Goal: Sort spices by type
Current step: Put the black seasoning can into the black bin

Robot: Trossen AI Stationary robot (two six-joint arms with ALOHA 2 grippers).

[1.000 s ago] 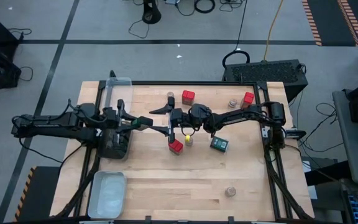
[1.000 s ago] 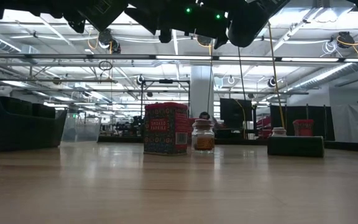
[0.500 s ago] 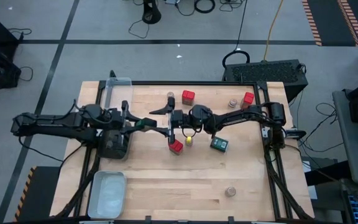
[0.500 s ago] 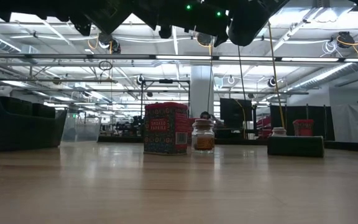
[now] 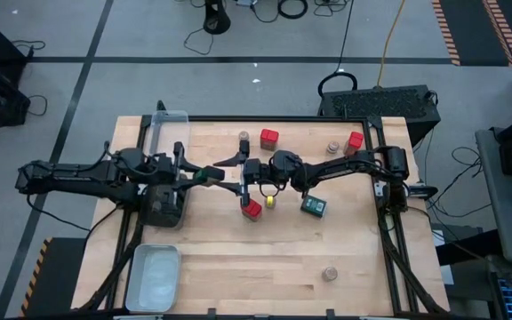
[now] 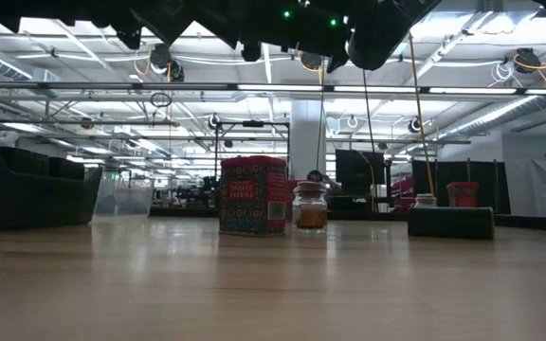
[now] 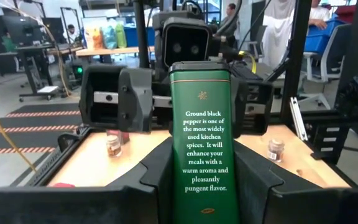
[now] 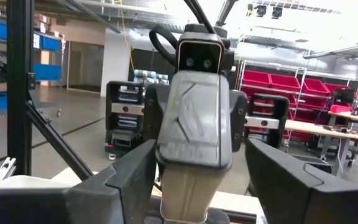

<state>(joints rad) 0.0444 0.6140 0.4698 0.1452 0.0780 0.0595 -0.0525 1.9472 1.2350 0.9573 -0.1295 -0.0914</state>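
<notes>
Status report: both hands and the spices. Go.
Left hand shut on green pepper tin, mid-table. Right hand part open around the same tin's end, facing the left. Red tin, jar and dark tin still loose below.

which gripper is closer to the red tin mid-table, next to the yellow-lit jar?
Right. The right gripper hangs high above the red tin, open around the tin in the left gripper. The left gripper, shut on a green pepper tin, is farther off toward the left side.
</notes>
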